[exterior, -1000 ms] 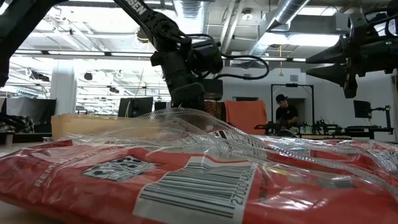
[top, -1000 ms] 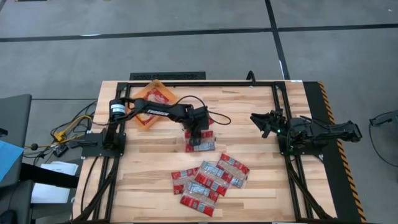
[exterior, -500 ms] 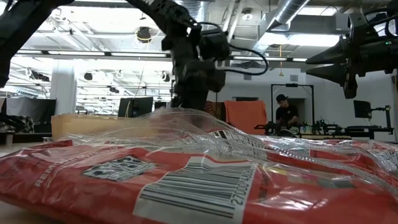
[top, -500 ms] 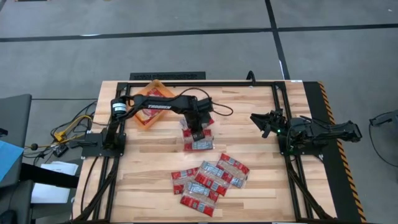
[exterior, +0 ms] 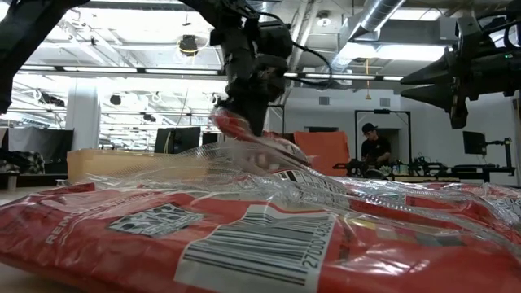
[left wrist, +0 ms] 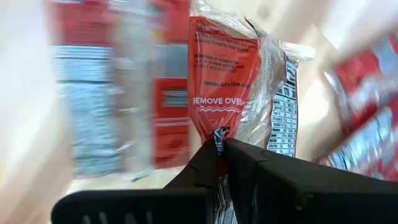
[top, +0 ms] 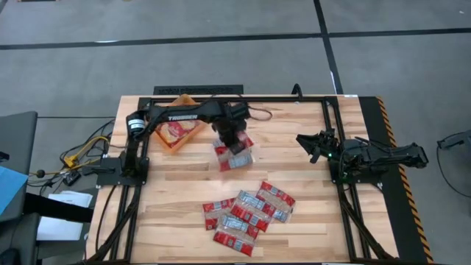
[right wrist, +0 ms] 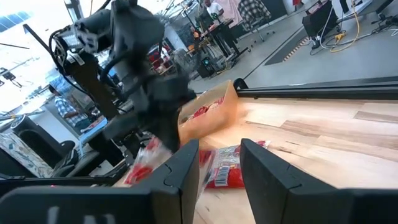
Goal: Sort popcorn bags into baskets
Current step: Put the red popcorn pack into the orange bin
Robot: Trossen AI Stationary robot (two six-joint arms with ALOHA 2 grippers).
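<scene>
My left gripper (top: 230, 140) hovers over the table's middle, toward the far side, shut on a red popcorn bag (top: 234, 154) with a clear wrap and white label panel. That bag also shows in the low view (exterior: 259, 140) and the left wrist view (left wrist: 230, 81). Another bag (left wrist: 81, 93) lies flat on the table below it. Several more bags lie in an overlapping pile (top: 250, 210) toward the near edge. The orange basket (top: 163, 140) sits at the far left with a packet inside. My right gripper (top: 313, 145) waits open, raised over the right side. My left gripper pinches the bag by a fold around its middle between the two fingers. The fingers come from above, pointing down. The bag hangs below them, lifted clear of the table and tilted.
The black frame rails (top: 324, 118) run along the table's far and side edges. Bare wood lies between the basket and the held bag, and between the pile and the right arm. A person (exterior: 370, 150) stands in the room far behind.
My left gripper has risen and moved toward the table's far edge, nearer the basket. The bag it grips has come up off the table and now hangs in the air, while another bag stayed lying where it was.
</scene>
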